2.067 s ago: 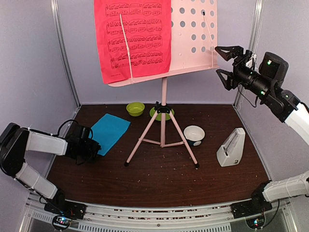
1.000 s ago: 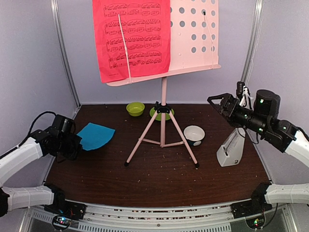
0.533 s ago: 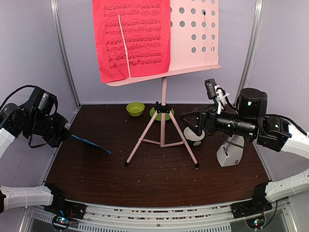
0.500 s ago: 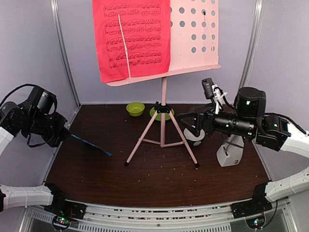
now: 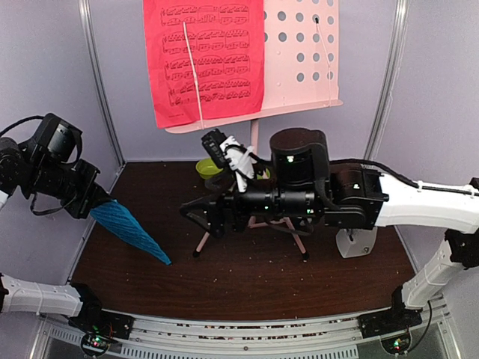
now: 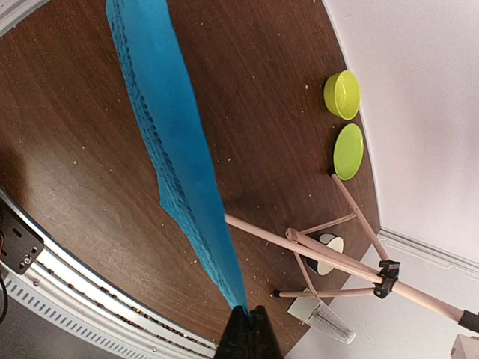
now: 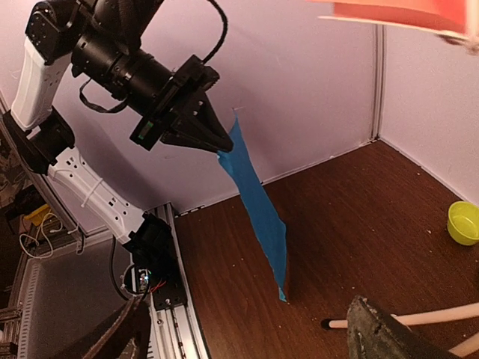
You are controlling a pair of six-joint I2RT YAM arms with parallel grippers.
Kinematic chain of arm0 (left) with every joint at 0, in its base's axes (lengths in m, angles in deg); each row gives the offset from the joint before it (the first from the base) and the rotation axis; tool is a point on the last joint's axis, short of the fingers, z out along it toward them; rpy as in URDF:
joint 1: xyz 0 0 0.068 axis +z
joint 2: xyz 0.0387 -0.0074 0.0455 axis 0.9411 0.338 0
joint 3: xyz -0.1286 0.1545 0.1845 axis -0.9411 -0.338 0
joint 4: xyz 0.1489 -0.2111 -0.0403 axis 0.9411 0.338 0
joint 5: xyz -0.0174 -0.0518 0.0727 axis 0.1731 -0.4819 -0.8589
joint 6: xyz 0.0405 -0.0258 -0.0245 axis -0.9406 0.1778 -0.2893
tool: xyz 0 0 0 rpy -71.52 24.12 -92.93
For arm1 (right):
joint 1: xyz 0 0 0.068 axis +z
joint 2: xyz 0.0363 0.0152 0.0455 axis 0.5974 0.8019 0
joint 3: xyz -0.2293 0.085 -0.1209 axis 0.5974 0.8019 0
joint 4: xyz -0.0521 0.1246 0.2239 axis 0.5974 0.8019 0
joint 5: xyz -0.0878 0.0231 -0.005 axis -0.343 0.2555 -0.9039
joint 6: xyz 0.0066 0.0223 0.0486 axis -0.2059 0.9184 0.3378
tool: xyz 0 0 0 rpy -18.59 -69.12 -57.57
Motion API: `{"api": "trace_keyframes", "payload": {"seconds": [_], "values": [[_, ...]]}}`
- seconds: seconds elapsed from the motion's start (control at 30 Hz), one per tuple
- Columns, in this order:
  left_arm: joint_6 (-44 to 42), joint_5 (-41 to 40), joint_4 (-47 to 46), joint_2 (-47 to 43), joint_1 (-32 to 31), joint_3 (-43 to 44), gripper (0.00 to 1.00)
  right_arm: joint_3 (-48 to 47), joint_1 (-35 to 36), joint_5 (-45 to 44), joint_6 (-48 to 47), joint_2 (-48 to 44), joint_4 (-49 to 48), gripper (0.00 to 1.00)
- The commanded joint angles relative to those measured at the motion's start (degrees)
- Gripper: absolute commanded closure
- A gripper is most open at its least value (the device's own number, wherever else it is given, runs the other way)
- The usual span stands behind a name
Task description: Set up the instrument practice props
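Note:
The pale pink music stand (image 5: 299, 60) stands at the back, with a red music sheet (image 5: 206, 60) on the left of its desk. My left gripper (image 5: 96, 203) is raised at the left wall, shut on the top edge of a blue music sheet (image 5: 131, 232). The sheet hangs down with its lower corner near the table. In the left wrist view the blue sheet (image 6: 176, 134) runs away from the shut left gripper (image 6: 251, 329). My right gripper (image 5: 200, 218) reaches across in front of the tripod, open and empty, facing the blue sheet (image 7: 258, 202). The metronome (image 5: 358, 243) is partly hidden behind the right arm.
A green bowl (image 6: 342, 95) and a green plate (image 6: 348, 151) lie at the back of the table. A white bowl (image 6: 327, 250) sits to the right of the tripod. The right arm covers most of the tripod from above. Walls close in on both sides.
The right arm has swung from the right side across the front of the stand toward the left. The left arm lifted the blue sheet, which now hangs down steeply.

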Motion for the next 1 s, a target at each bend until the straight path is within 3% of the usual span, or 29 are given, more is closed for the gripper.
{"api": "trace_keyframes", "payload": {"seconds": [0.0,0.27,0.67,0.97], "values": [[3.17,2.48,-2.10,1.79,-1.75,1.41,1.00,-5.89,2.69,-0.46,-1.91,6.23,-0.77,0.09],[5.73,3.06,-3.99,2.19,-4.47,2.24,1.00,-16.91,3.81,-1.06,-3.44,18.41,-1.88,0.10],[3.69,4.42,-8.83,1.46,-4.62,2.23,1.00,-29.78,3.41,-7.09,-8.14,31.33,-1.45,0.24],[2.94,7.05,-12.96,1.75,-4.71,1.41,1.00,-31.59,1.88,-8.79,-9.57,34.67,-2.64,0.33]]}}
